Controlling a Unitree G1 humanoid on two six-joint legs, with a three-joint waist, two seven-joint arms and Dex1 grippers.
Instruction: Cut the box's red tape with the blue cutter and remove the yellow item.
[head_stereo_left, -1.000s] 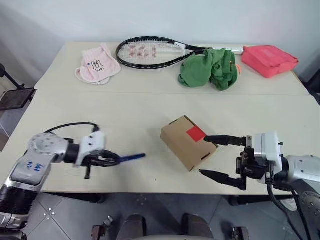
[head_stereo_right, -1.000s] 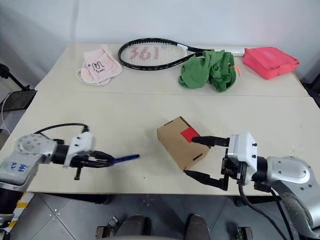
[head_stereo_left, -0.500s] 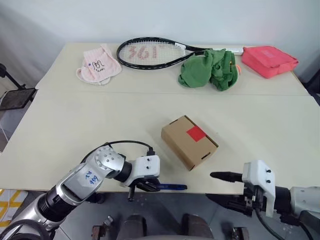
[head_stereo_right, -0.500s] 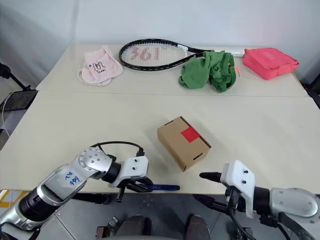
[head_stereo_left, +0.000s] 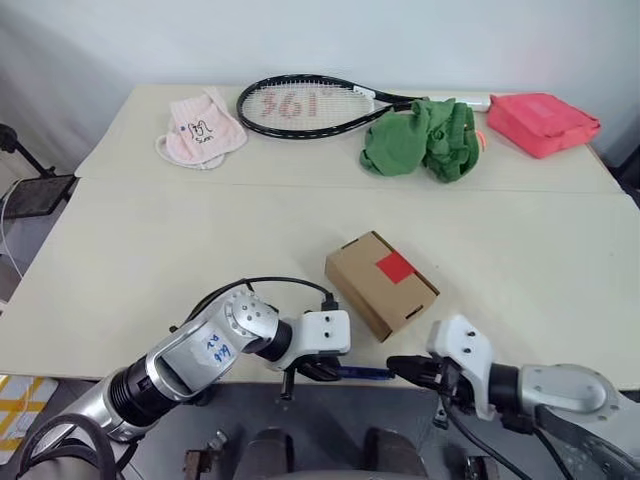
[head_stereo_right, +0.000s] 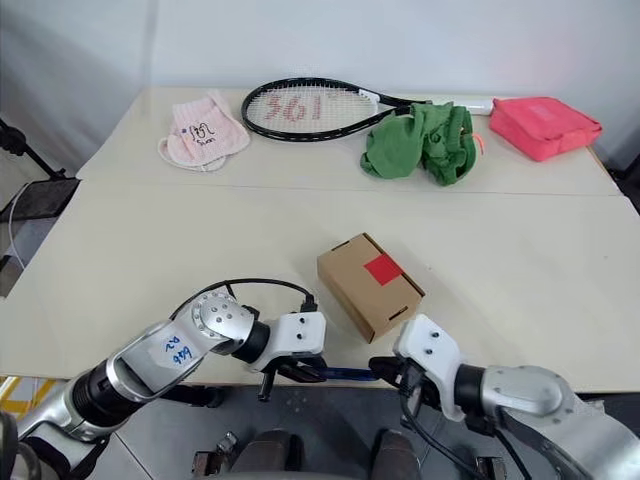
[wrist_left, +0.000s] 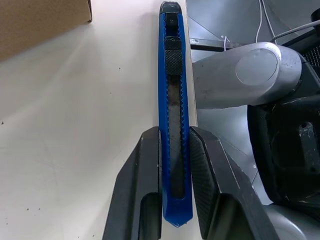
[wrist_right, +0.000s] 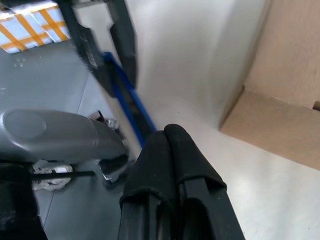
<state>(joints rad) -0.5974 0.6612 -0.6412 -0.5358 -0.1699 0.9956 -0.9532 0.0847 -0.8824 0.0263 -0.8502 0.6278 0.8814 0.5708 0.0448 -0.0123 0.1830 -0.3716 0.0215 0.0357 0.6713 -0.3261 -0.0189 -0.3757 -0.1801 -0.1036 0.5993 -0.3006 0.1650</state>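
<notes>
Now: box (head_stereo_left: 381, 283) with red tape (head_stereo_left: 394, 266) near tabletop (head_stereo_left: 150, 250) front edge | blue cutter (wrist_left: 172, 115) at that edge, clamped in my left jaws | right jaws closed, empty, at cutter's tip

You have bare table (head_stereo_left: 150, 250) at the box's (head_stereo_left: 380, 283) nine o'clock; at twelve, green cloth (head_stereo_left: 420, 137) blocks.

A wide, pale beige table (head_stereo_left: 180, 230) with a seam across its middle carries everything. Along its far edge lie a pink printed cloth (head_stereo_left: 200, 128), a black tennis racket with red-marked strings (head_stereo_left: 300, 103), a crumpled green garment (head_stereo_left: 422, 138) and a flat red-pink pouch (head_stereo_left: 542, 122). Near the front edge sits a small brown cardboard box (head_stereo_left: 380, 283) bearing a red tape square (head_stereo_left: 395, 266).
</notes>
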